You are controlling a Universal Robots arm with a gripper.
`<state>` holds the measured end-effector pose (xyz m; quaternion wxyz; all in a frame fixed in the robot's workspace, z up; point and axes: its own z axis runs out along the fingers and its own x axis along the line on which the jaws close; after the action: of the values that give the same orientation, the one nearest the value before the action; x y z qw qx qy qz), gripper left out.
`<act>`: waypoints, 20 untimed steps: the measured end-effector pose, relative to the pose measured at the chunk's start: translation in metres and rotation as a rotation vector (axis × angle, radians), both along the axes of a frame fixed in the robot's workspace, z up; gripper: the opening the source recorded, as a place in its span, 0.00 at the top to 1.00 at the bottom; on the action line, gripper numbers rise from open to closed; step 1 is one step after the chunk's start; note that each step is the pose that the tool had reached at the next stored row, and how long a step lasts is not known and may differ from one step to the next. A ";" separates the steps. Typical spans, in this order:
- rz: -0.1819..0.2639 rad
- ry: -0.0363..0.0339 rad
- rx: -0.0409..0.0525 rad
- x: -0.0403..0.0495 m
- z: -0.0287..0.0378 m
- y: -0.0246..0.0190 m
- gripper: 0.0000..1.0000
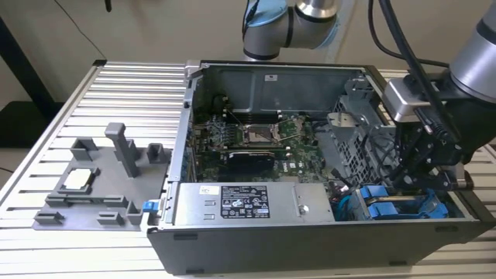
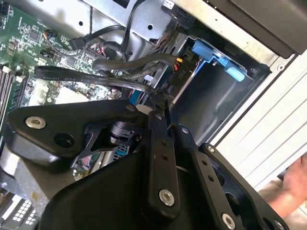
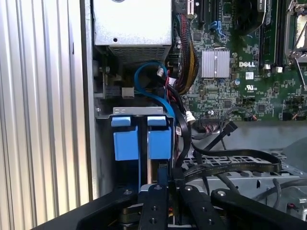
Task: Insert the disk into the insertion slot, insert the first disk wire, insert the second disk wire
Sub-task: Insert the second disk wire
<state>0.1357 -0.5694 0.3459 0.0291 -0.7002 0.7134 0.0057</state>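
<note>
The disk (image 1: 387,208) sits low in the case corner at the exterior view's right, its blue carrier (image 3: 160,143) seated in the grey metal insertion slot (image 3: 139,111). The carrier's blue tabs (image 2: 216,57) also face the second wrist view. My gripper (image 1: 419,180) hangs inside the case just above the disk. Its fingertips (image 3: 164,175) are drawn together on the end of a flat black disk wire (image 3: 230,165). That same wire (image 2: 96,76) runs up to the gripper (image 2: 160,103) in the second wrist view. A blue cable (image 3: 153,86) loops behind the slot.
The grey power-supply box (image 1: 256,203) lies beside the disk, with the green motherboard (image 1: 256,133) behind it. Black cable bundles (image 3: 184,62) crowd the space near the slot. A grey fixture tray (image 1: 93,186) stands outside the case. A person's hand (image 2: 292,187) shows beyond the case wall.
</note>
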 end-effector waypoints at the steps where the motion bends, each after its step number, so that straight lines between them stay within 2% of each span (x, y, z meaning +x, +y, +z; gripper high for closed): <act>1: 0.001 -0.0004 0.0000 0.0008 -0.0004 0.0000 0.84; 9: 0.005 -0.0049 -0.0002 0.0030 -0.0048 -0.0001 0.84; 10: 0.005 -0.0049 -0.0028 0.0031 -0.0082 -0.0001 0.84; 15: 0.005 -0.0049 -0.0007 0.0031 -0.0098 -0.0001 0.84; 16: 0.005 -0.0049 -0.0011 0.0031 -0.0098 -0.0001 0.83; 17: 0.005 -0.0049 -0.0013 0.0031 -0.0098 -0.0001 0.76; 20: 0.005 -0.0049 -0.0018 0.0031 -0.0073 -0.0001 0.76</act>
<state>0.1387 -0.5694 0.3386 0.0302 -0.7019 0.7117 0.0034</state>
